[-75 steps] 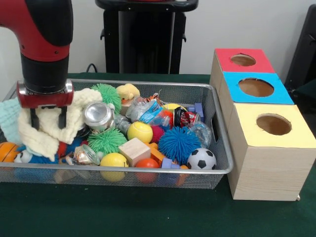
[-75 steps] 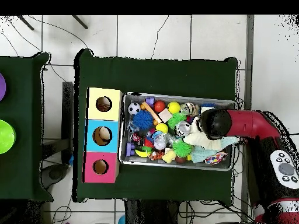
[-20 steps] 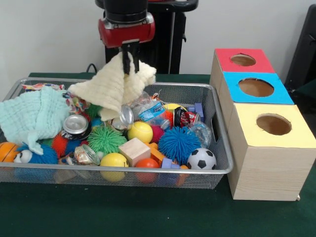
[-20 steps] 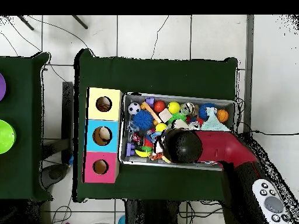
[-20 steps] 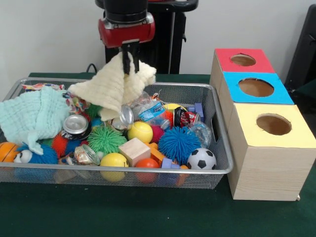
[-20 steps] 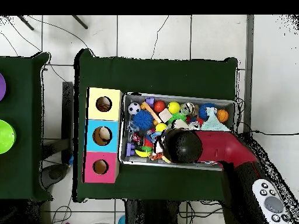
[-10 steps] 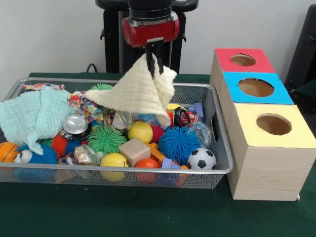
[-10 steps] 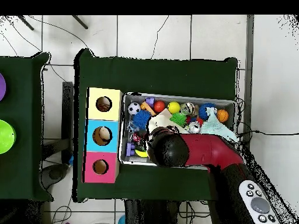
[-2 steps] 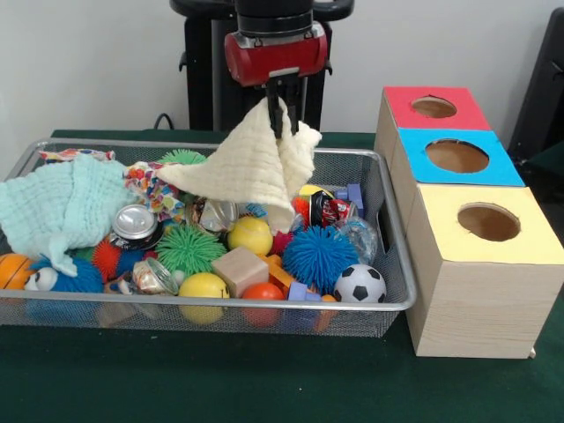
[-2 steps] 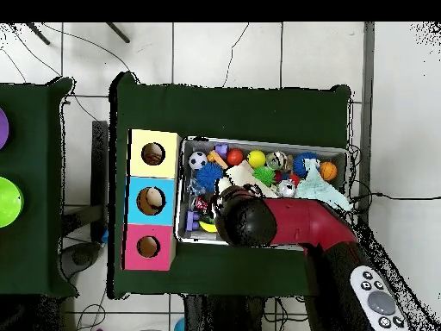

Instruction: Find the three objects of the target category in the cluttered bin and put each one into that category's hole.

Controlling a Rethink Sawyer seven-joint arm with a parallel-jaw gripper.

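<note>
The gripper (image 9: pixel 280 110) hangs above the bin's (image 9: pixel 395 264) far side, jaws pinched together on the top corner of a cream cloth (image 9: pixel 251 167). The cloth drapes down in a loose triangle, its lower edge touching the clutter near the bin's middle. Below it sit a yellow ball (image 9: pixel 250 235), a blue spiky ball (image 9: pixel 319 257) and a wooden block (image 9: pixel 240 269). A soccer ball (image 9: pixel 359 284) lies in the bin's near corner beside the box (image 9: pixel 480 300). A mint cloth (image 9: pixel 57 204) is heaped at the bin's opposite end, a can (image 9: pixel 134 224) just beside it. The box stands just beside the bin, with red (image 9: pixel 434 107), blue (image 9: pixel 457 156) and yellow (image 9: pixel 488 222) holes in a row. From overhead, the arm (image 10: pixel 301 224) covers the bin's edge nearest the robot.
</note>
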